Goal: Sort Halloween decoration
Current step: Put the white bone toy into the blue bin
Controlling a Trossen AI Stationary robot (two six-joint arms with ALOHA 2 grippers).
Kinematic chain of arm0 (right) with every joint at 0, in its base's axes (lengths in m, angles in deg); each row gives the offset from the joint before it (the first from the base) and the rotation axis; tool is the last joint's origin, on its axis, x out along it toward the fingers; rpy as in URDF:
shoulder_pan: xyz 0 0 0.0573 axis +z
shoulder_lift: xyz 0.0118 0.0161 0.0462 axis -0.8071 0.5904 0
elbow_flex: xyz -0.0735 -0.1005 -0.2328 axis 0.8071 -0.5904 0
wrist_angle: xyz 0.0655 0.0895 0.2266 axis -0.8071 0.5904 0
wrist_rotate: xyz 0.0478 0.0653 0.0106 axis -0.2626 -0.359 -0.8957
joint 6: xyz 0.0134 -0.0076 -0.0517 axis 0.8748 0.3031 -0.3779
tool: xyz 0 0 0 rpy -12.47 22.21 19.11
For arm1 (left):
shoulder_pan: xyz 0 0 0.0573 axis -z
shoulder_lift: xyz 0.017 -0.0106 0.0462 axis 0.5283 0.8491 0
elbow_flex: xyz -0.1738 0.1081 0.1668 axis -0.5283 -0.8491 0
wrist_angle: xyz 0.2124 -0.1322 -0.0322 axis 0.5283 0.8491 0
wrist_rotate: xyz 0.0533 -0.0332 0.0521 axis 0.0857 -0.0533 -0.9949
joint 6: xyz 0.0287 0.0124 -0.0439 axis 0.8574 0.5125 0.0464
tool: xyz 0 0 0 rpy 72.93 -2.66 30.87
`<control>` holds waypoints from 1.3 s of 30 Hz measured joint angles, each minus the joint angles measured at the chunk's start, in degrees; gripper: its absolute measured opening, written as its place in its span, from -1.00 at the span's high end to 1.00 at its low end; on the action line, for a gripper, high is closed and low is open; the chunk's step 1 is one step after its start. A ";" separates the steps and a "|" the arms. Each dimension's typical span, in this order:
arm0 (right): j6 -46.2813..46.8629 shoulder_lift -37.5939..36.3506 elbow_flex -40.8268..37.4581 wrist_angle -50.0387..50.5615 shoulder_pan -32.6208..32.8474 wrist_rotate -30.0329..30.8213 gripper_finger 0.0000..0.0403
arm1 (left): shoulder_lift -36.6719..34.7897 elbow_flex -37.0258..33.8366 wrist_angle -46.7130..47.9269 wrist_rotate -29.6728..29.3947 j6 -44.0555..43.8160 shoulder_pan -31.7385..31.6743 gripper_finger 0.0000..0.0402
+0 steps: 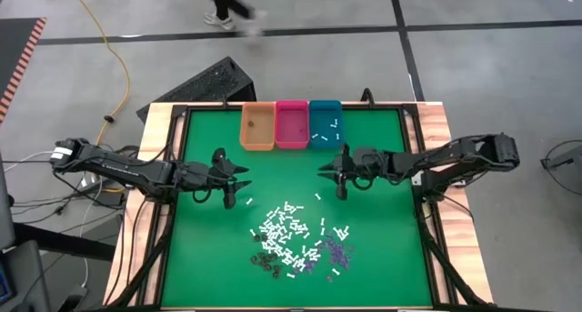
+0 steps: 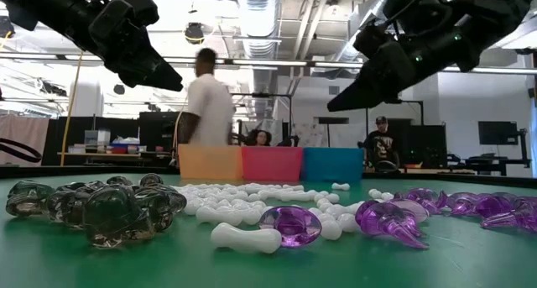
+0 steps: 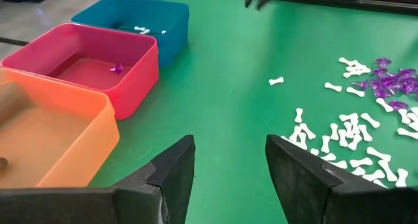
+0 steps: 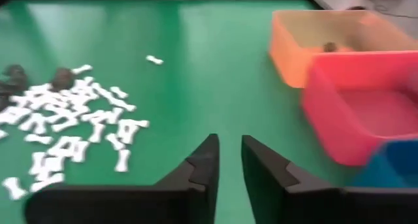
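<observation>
The Halloween decoration lies as a loose pile (image 1: pixel 296 239) on the green mat, near the front middle. It is made of white bone-shaped sticks (image 3: pixel 346 129), purple bits (image 1: pixel 338 251) and dark bits (image 1: pixel 265 257). My left gripper (image 1: pixel 238 186) hovers open above the mat, left of the pile, with nothing between its fingers (image 3: pixel 176 168). My right gripper (image 1: pixel 329 180) hangs in the air near the teal bin, with a narrow gap between its fingers (image 4: pixel 206 162) and nothing in it. In the low view, both grippers (image 2: pixel 168 80) (image 2: pixel 340 103) hang well above the pieces.
Three bins stand side by side at the far edge: orange (image 1: pixel 257 148), pink (image 1: pixel 292 147) and teal (image 3: pixel 171 38). The teal one holds a few white sticks, the pink one a purple bit, the orange one a dark bit. A person (image 2: pixel 205 103) walks beyond the table.
</observation>
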 joint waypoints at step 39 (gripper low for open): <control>49.68 34.31 11.11 5.65 28.45 49.78 -0.13 | 0.02 -0.02 -0.69 1.05 2.17 0.02 0.11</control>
